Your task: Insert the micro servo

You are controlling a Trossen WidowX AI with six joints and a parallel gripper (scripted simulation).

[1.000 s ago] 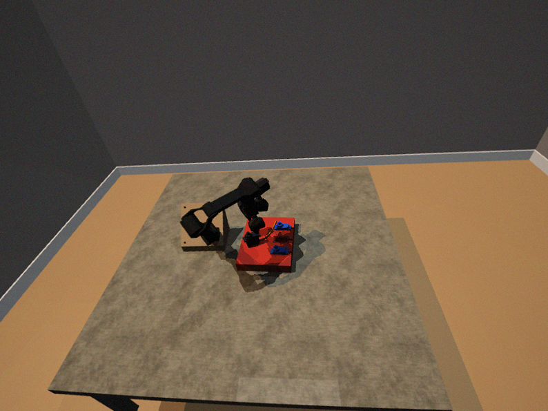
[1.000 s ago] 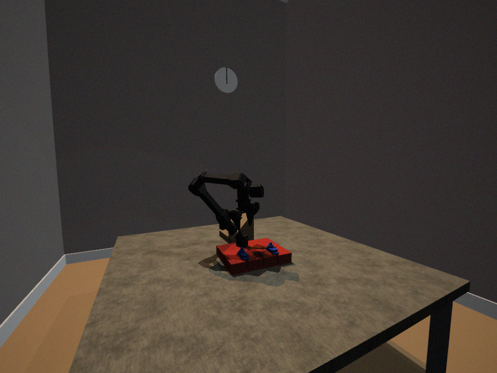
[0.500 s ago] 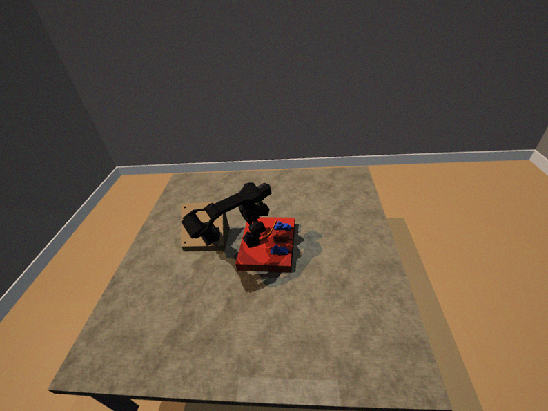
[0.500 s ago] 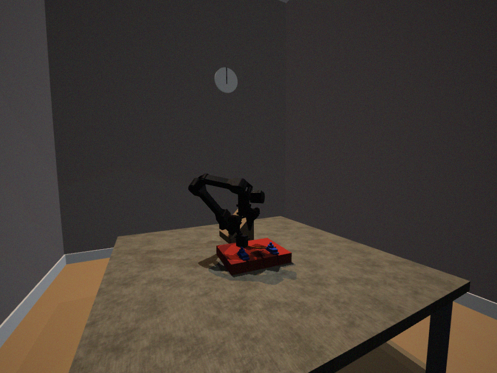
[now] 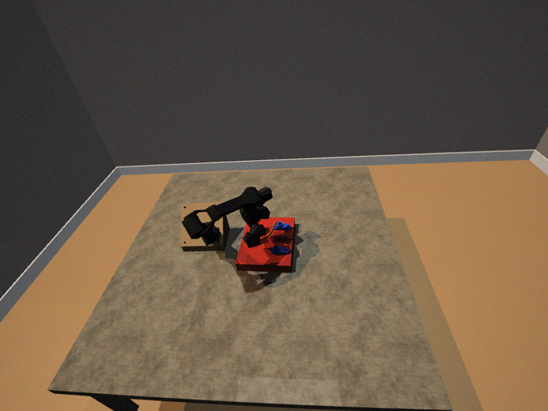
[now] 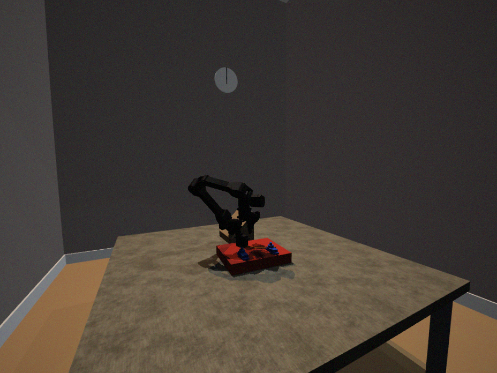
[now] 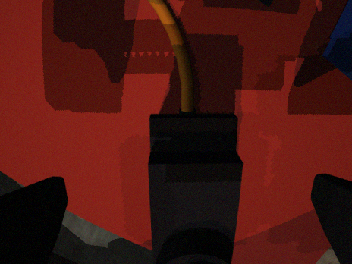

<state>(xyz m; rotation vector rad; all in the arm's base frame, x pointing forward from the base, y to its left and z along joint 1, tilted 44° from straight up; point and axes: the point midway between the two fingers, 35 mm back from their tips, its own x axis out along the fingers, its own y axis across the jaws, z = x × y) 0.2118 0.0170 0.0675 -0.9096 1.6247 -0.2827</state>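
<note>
The loose micro servo (image 7: 193, 171) is black with an orange cable (image 7: 183, 68) (image 5: 269, 232). It lies on the red deck (image 5: 261, 263) (image 6: 256, 265) (image 7: 76, 152) near the deck's left side. My gripper (image 7: 193, 191) (image 5: 253, 234) (image 6: 242, 240) is open and low over the deck, one finger on each side of the servo and well apart from it. In the top and exterior views the gripper hides most of the servo. The marked empty pocket (image 5: 274, 239) lies in the middle of the deck, between two blue servos (image 5: 282, 226) (image 5: 280, 249).
The deck stands on a mottled table (image 5: 201, 327) (image 6: 200, 321). The arm's base sits on a tan mount (image 5: 187, 243) left of the deck. The blue servos (image 6: 243, 254) (image 6: 272, 248) stick up from the deck; one shows at the wrist view's right edge (image 7: 341, 38).
</note>
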